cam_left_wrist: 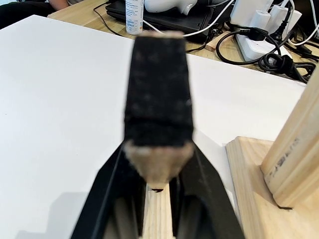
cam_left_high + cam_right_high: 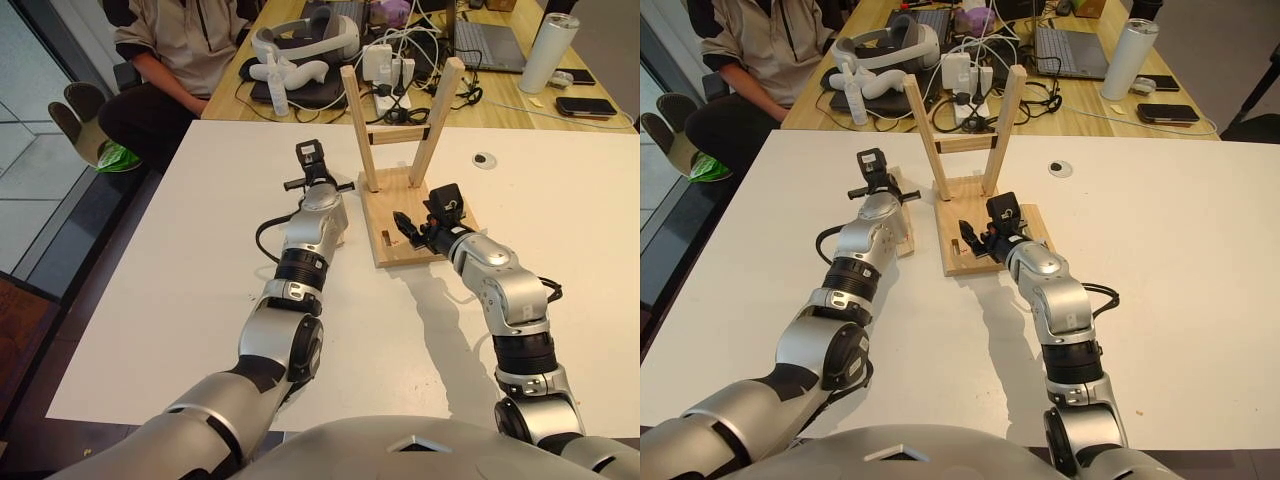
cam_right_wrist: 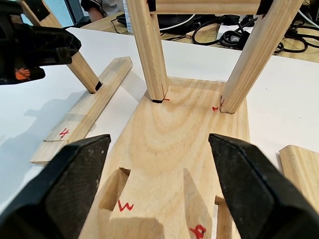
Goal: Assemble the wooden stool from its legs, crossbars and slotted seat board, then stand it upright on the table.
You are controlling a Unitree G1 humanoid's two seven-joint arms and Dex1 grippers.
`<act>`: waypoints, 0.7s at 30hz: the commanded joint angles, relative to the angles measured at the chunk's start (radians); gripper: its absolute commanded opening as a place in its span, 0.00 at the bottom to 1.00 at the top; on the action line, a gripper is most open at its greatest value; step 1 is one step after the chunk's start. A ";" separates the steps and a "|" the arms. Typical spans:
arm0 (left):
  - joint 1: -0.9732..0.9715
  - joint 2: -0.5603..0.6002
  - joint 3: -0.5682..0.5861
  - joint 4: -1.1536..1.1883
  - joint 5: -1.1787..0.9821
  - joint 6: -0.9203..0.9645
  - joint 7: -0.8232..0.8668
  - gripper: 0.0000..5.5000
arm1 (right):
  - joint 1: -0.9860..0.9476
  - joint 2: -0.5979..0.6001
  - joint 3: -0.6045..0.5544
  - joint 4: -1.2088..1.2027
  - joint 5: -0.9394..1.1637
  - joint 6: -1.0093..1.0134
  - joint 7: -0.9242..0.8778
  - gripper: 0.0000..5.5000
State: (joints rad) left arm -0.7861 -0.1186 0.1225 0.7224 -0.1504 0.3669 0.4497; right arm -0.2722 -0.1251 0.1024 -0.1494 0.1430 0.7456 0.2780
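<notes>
Plainly, the stool is half built: the seat board point(image 2: 393, 205) lies flat just right of centre in the left eye view. Two upright legs point(image 2: 358, 125), joined by a crossbar point(image 2: 398, 133), stand in its far slots. The left gripper point(image 3: 52, 47) sits just left of the board, clenched on a wooden bar point(image 3: 83, 72) that slants down onto a loose leg point(image 3: 84, 117). That leg lies flat on the white table point(image 2: 180, 260), its long axis running alongside the board's left edge. The coming move seems to turn on this: the unfitted part lies left of the board and in the left arm's hold. The empty slot point(image 3: 113, 189) at the board's near end sits directly under the right gripper point(image 3: 159, 186), which hovers there with its fingers point(image 3: 70, 189) spread wide, grasping nothing. The right wrist view shows the red marks by the slots and the bar meeting the loose leg, which the head views hide behind the left arm. The left wrist view shows the clamp itself, wood pinched between the pads point(image 1: 109, 199).
</notes>
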 commanded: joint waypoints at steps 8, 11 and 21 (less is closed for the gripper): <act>0.363 0.159 -0.101 -0.798 -0.062 0.734 -0.215 0.07 | 0.017 -0.002 0.007 -0.010 -0.003 -0.011 -0.016 0.67; 0.422 0.273 -0.114 -0.966 -0.064 0.859 -0.286 0.07 | 0.029 0.006 0.009 -0.016 -0.003 -0.013 -0.025 0.67; 0.519 0.348 -0.062 -1.133 -0.081 1.051 -0.413 0.07 | 0.043 0.004 0.007 -0.022 0.001 -0.014 -0.031 0.67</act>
State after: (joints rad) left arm -0.2948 0.2630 0.0414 -0.4387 -0.2265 1.3418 0.0485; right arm -0.2346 -0.1187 0.1137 -0.1618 0.1418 0.7307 0.2504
